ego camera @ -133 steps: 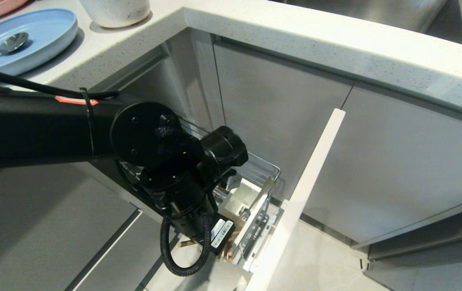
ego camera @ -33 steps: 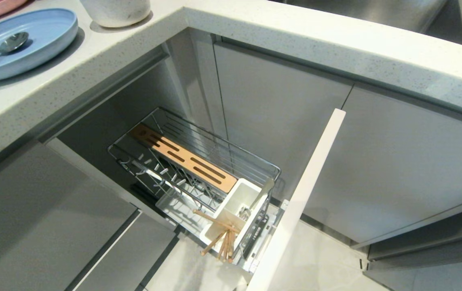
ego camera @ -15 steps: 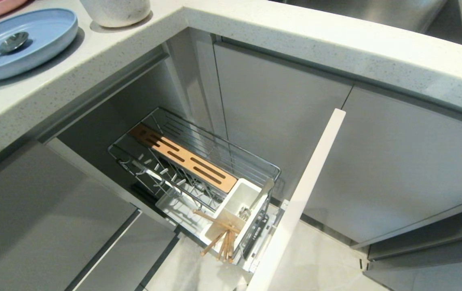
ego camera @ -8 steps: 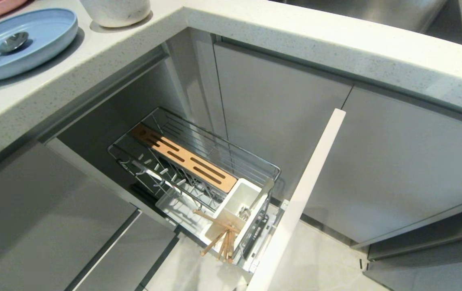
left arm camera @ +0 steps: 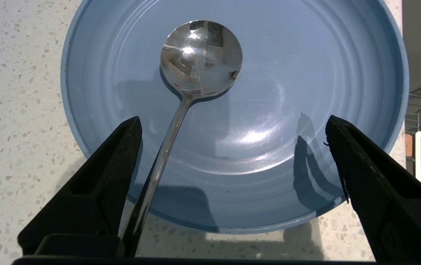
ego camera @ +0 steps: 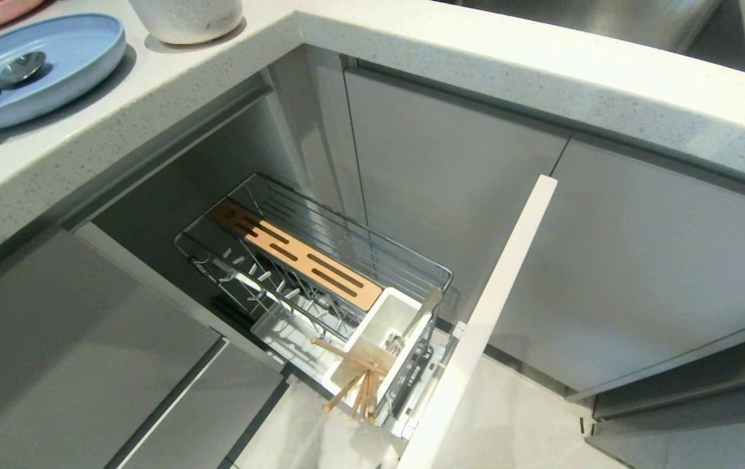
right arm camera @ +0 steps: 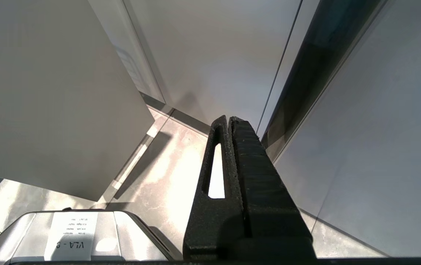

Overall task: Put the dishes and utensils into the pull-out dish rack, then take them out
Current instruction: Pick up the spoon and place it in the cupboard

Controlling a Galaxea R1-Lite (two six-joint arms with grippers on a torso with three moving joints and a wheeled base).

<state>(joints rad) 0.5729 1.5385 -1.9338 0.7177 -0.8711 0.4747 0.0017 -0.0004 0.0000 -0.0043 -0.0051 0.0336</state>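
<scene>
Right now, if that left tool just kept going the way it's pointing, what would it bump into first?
Most likely the blue plate, or the spoon lying in it. The left tool is open, one finger beside the spoon's handle. How far above the plate it hangs is unclear.

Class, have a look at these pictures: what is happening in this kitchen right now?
The robot's left claw hangs open over a silver spoon lying on the blue plate on the counter, not gripping it yet. The pull-out dish rack stands open below, with wooden chopsticks in its white caddy. The right claw is parked, shut.
</scene>
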